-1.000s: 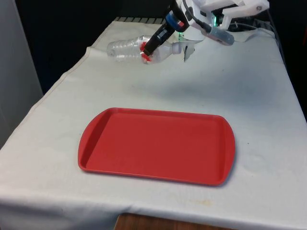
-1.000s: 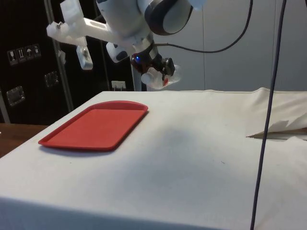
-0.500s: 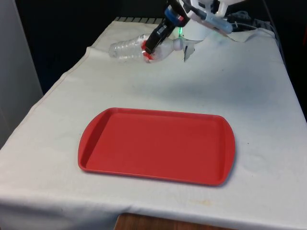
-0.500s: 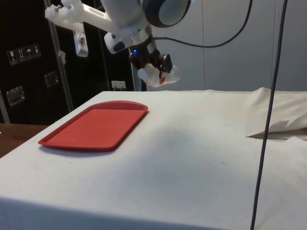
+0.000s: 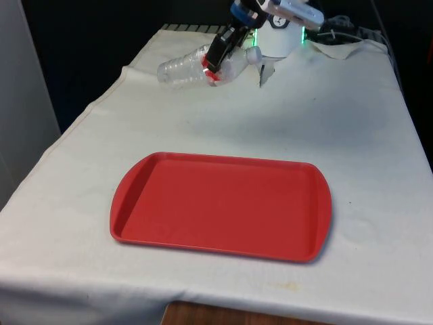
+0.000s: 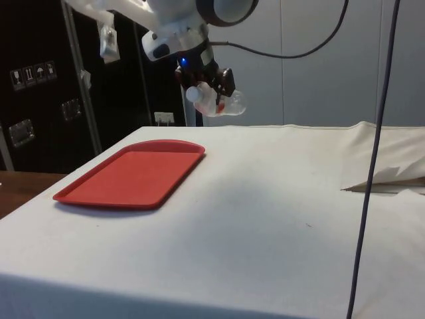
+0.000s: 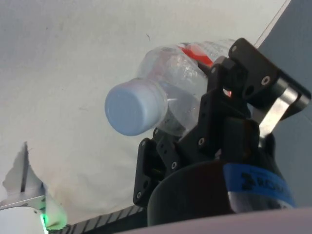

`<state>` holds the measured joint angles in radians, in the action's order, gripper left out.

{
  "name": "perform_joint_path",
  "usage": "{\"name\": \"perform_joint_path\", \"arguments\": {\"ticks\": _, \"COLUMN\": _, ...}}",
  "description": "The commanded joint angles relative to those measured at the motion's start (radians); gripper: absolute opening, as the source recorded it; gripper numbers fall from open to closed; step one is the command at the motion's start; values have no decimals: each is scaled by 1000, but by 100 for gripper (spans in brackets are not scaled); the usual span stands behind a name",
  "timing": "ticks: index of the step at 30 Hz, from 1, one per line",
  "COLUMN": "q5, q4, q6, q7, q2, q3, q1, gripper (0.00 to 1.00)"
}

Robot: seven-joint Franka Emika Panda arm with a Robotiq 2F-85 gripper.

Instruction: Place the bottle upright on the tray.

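Overhead, the gripper (image 5: 215, 64) clamps the clear bottle (image 5: 196, 66) sideways above the worktop's (image 5: 352, 135) far end, well apart from the bare red tray (image 5: 220, 204)

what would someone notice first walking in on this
The clear plastic bottle stands out first: the gripper holds it on its side above the white cloth, at the far end of the table. Next comes the big red tray, lying bare nearer the front camera. In the wrist view, the bottle's white cap points towards the camera.
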<state>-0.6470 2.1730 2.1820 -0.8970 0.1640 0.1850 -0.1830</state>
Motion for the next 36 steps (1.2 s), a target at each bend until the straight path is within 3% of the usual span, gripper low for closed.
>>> {"name": "perform_joint_path", "arguments": {"ticks": 1, "q5": 16, "q4": 3, "q6": 10, "q7": -17, "q2": -9, "q3": 0, "q1": 5, "gripper": 32}}
{"name": "perform_joint_path", "arguments": {"ticks": 2, "q5": 5, "q4": 0, "q6": 0, "q7": -5, "q2": -3, "q3": 1, "q1": 0, "gripper": 32}}
{"name": "perform_joint_path", "arguments": {"ticks": 5, "q5": 37, "q4": 2, "q6": 12, "q7": -34, "q2": -20, "q3": 5, "q1": 4, "gripper": 32}}
{"name": "perform_joint_path", "arguments": {"ticks": 11, "q5": 58, "q4": 0, "q6": 11, "q7": -41, "q2": -25, "q3": 10, "q1": 0, "gripper": 32}}
{"name": "perform_joint_path", "arguments": {"ticks": 19, "q5": 138, "q4": 6, "q6": 54, "q7": -82, "q2": -39, "q3": 17, "q1": 4, "gripper": 32}}
{"name": "perform_joint_path", "arguments": {"ticks": 20, "q5": 123, "q4": 0, "q6": 40, "q7": -70, "q2": -33, "q3": 18, "q1": 0, "gripper": 32}}
{"name": "perform_joint_path", "arguments": {"ticks": 36, "q5": 271, "q4": 4, "q6": 123, "q7": -136, "q2": -37, "q3": 26, "q1": 4, "gripper": 32}}
